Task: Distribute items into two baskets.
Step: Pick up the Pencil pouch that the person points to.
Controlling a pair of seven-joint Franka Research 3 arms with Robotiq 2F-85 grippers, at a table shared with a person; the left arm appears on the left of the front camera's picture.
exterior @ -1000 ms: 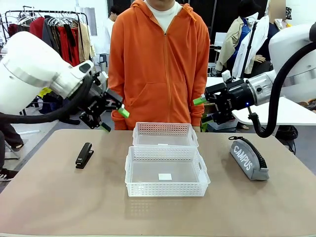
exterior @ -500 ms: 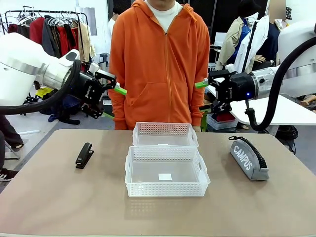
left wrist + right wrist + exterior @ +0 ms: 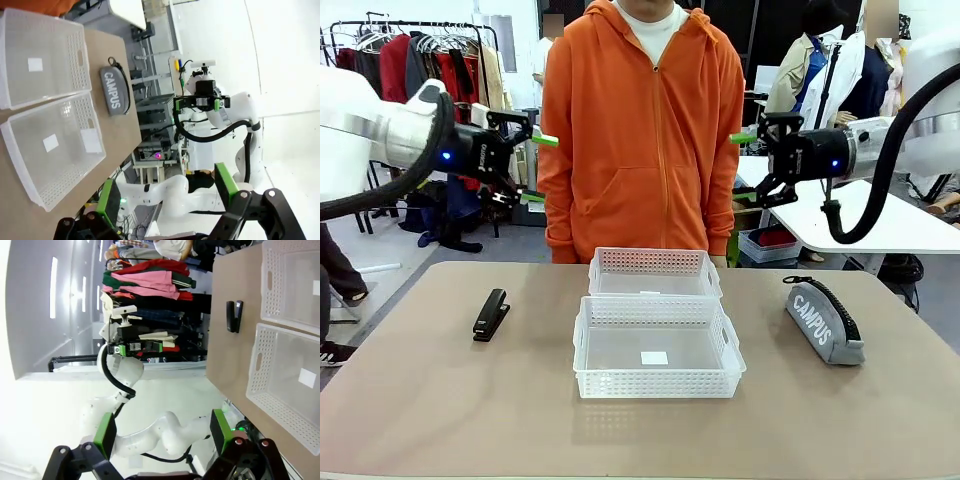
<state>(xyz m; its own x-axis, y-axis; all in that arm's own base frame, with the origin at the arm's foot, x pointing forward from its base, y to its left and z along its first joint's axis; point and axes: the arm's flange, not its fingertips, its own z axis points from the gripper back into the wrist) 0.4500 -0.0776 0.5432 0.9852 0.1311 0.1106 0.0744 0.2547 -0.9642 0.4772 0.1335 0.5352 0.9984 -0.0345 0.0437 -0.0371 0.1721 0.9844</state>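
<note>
Left arm: the white robot arm (image 3: pixel 360 125) comes in level, high above the left side of the surface.
Left jaws: black with green pads (image 3: pixel 544 140), spread wide with nothing between them, pointing at the person's sleeve.
Stapler: the small black stapler (image 3: pixel 491 314) lies flat on the beige surface (image 3: pixel 440 420), left of the 2 baskets and apart from them.
Baskets: 2 rectangular translucent-white plastic baskets with lattice sides stand mid-surface, long side against long side, the nearer basket (image 3: pixel 655 382) in front of the farther basket (image 3: pixel 653 262); each has a small white sticker on its floor.
Person: a person in an orange zip hoodie (image 3: pixel 642 130) stands at the far edge, behind the baskets.
Right jaws: black with green pads (image 3: pixel 742 138), gaping wide, gripping nothing, high in the air beside the person's other sleeve.
Pouch: the grey fabric zip pouch with white "CAMPUS" lettering and a black strap (image 3: pixel 825 322) rests on the surface right of the baskets, apart from them.
Right arm: the white arm (image 3: pixel 920 135) enters level from the right.
</note>
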